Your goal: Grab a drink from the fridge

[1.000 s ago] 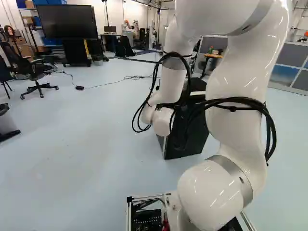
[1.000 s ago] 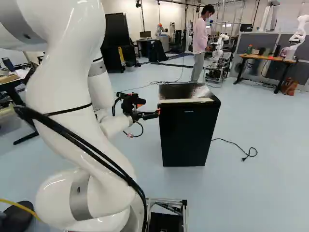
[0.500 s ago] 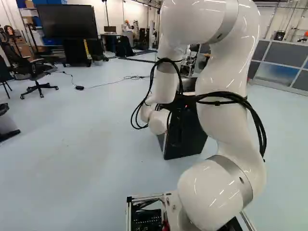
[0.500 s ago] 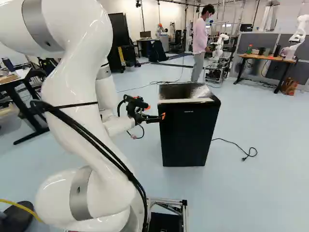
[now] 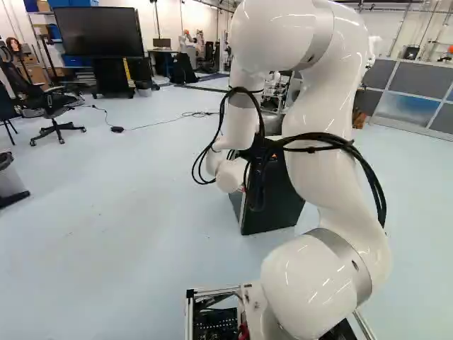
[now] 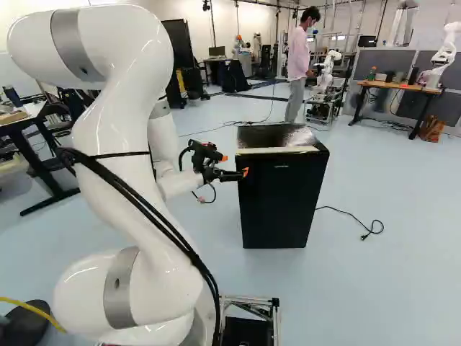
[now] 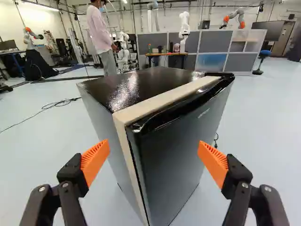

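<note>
Gripper (image 7: 153, 147) has its orange pads (image 7: 95, 159) spread wide, touching nothing between them, fridge (image 6: 281, 202) ahead. Door (image 7: 181, 155) looks closed. Drink out of sight, presumably inside. Likely step: get one pad behind the door's near upright edge at the pale strip (image 7: 124, 136), then swing it outward gently; fridge could skid or tip.

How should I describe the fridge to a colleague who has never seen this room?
Start from the big white arm in the right base view. Just beyond its jaws, on the pale floor, stands the fridge. It is a black box with a cream band, unlike the wooden desk behind.
</note>
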